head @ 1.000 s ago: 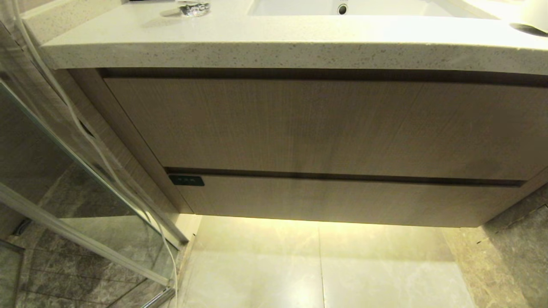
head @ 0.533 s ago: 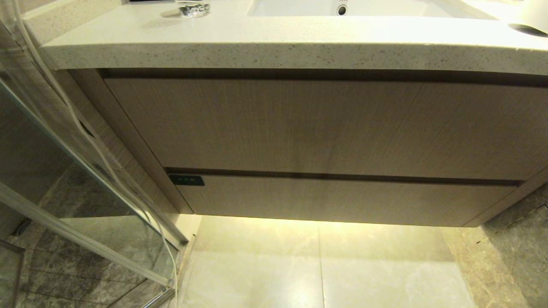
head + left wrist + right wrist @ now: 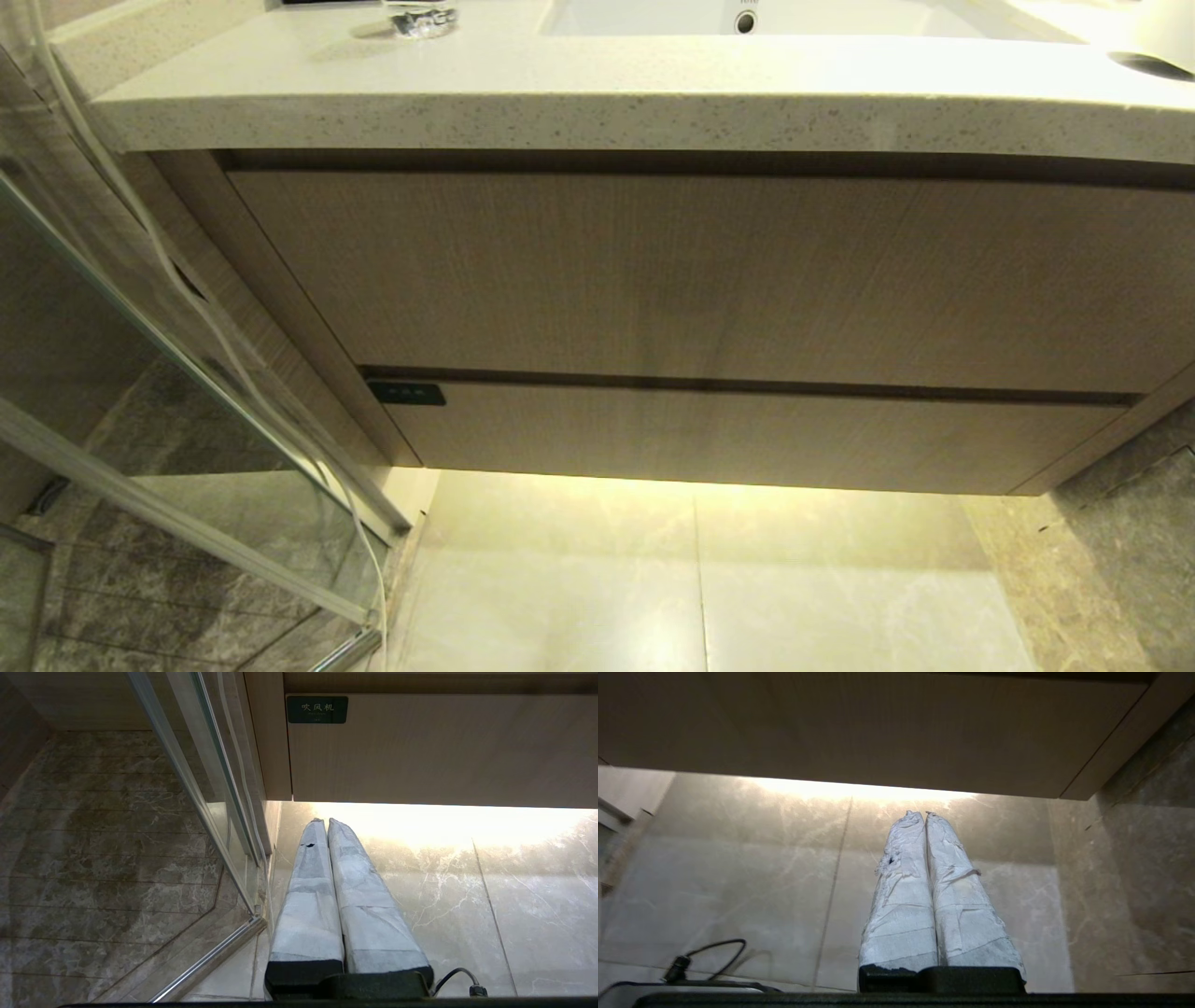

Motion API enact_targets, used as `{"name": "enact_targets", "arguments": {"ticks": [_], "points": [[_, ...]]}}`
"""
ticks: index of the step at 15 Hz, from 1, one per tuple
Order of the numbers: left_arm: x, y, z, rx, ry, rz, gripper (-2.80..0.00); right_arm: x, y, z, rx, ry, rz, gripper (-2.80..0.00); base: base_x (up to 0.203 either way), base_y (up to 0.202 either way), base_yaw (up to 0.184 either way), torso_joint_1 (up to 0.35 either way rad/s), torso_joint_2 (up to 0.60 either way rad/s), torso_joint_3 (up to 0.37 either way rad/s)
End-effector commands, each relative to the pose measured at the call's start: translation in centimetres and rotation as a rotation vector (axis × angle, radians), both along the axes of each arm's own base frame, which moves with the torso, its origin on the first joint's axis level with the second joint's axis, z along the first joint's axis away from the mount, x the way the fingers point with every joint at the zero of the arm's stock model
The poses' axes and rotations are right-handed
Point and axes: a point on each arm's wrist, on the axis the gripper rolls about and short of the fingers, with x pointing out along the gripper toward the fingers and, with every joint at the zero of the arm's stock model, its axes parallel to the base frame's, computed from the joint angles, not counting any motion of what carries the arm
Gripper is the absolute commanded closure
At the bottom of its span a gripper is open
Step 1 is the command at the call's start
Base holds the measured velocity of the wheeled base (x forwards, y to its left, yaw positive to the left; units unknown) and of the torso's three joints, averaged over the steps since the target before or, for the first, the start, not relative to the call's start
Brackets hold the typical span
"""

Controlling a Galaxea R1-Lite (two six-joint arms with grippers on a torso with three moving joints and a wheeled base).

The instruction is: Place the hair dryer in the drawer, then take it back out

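Note:
The drawer (image 3: 747, 434) is the lower, shallow wood-grain front with a dark green label (image 3: 406, 393) at its left corner, and it stands pushed in flush. A white hair dryer (image 3: 1162, 37) lies on the counter at the far right, mostly cut off by the frame edge. Neither arm shows in the head view. My left gripper (image 3: 325, 821) hangs low before the drawer's (image 3: 444, 751) labelled corner, shut and holding nothing. My right gripper (image 3: 923, 813) hangs over the floor tiles below the drawer (image 3: 878, 723), also shut on nothing.
A glass shower door (image 3: 187, 373) with a metal frame stands close on the left. Above the drawer is a taller unlabelled front (image 3: 709, 271) under a speckled stone counter (image 3: 597, 112) with a sink (image 3: 747, 14) and a clear bottle's base (image 3: 425, 19). Dark wall tiles (image 3: 1139, 523) close the right.
A faint shadow on the right part of the vanity fronts has faded. Nothing else differs in the head view.

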Motion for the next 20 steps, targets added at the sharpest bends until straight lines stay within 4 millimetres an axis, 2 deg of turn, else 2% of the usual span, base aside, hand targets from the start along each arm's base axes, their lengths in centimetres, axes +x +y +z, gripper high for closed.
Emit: {"name": "enact_targets", "arguments": {"ticks": [1, 20], "points": [[0.00, 0.00, 0.00, 0.000, 0.000, 0.000, 0.00, -0.31, -0.01, -0.28, 0.040, -0.035, -0.010, 0.00, 0.000, 0.000, 0.000, 0.000, 0.00, 0.000], [0.00, 0.00, 0.00, 0.000, 0.000, 0.000, 0.00, -0.30, -0.02, -0.25, 0.074, -0.037, -0.022, 0.00, 0.000, 0.000, 0.000, 0.000, 0.00, 0.000]]}}
